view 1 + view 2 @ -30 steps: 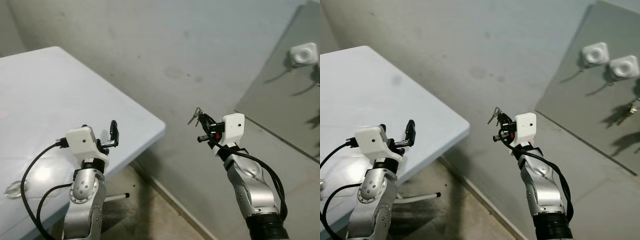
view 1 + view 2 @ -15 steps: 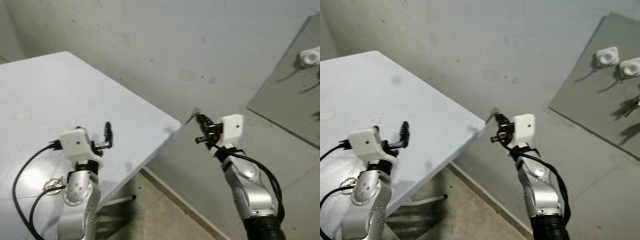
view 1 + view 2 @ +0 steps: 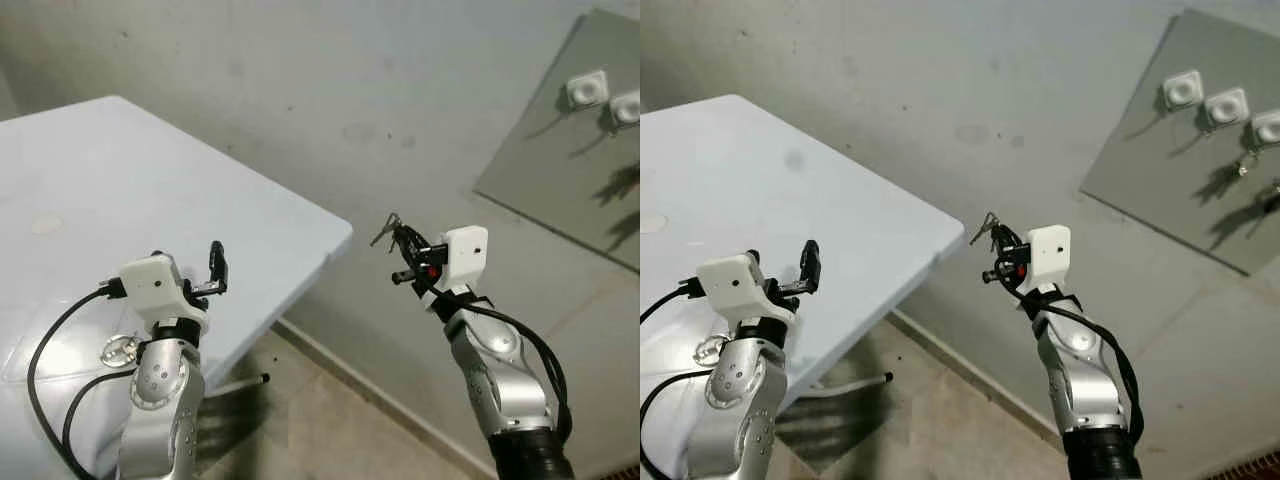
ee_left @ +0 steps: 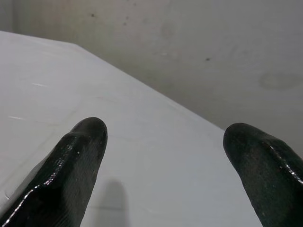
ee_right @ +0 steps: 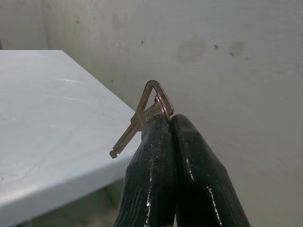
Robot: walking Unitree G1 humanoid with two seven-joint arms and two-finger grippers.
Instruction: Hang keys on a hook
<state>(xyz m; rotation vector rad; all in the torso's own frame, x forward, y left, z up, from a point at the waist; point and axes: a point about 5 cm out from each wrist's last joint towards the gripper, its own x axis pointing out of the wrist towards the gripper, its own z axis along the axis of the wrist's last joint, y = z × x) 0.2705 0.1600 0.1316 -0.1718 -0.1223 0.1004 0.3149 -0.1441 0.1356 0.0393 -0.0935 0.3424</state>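
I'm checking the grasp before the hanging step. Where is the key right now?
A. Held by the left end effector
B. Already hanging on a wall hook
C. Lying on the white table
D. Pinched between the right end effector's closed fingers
D. The right end effector has its fingers pressed shut on the key, held in the air beside the table, short of the hooks.

the right claw's fingers (image 5: 156,179) are covering the lower part of the key ring and the rest of the keys (image 5: 142,116), so their number is staying unclear. in the head views the keys (image 3: 388,230) are showing too small to read. the grey board (image 3: 1180,150) is running off the picture's edge, and the small things hanging on it (image 3: 1250,160) are too tiny to identify. the surface (image 3: 120,190) is getting cut off at the left.
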